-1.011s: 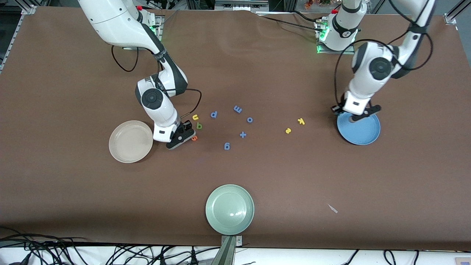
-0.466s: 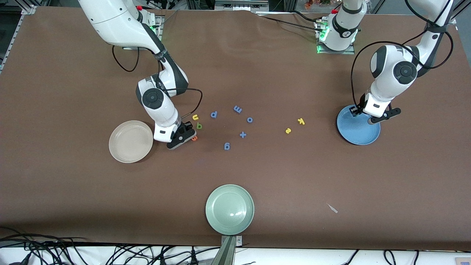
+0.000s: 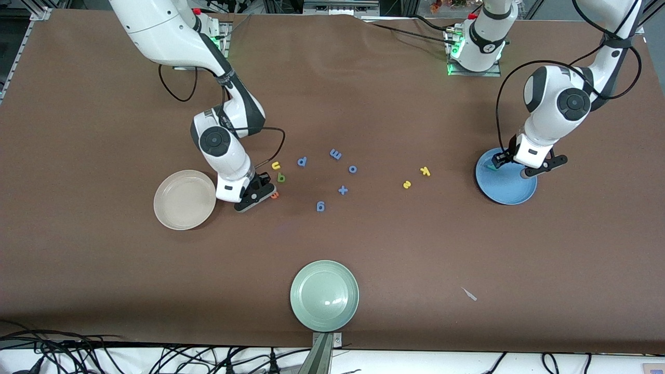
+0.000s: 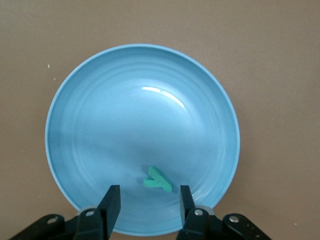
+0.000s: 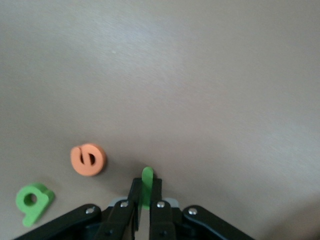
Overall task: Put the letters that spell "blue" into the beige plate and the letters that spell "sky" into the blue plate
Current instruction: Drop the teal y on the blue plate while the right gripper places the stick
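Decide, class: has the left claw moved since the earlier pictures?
Yes. The left claw started over the blue plate's edge nearest the yellow k, then crossed above the plate toward the left arm's end of the table.

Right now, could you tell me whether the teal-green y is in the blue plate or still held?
In the plate. The y lies flat on the blue plate, and the left claw above it is open, touching nothing.

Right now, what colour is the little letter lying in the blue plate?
Teal green. The small foam y lies in the round blue plate; the left wrist view shows it best.
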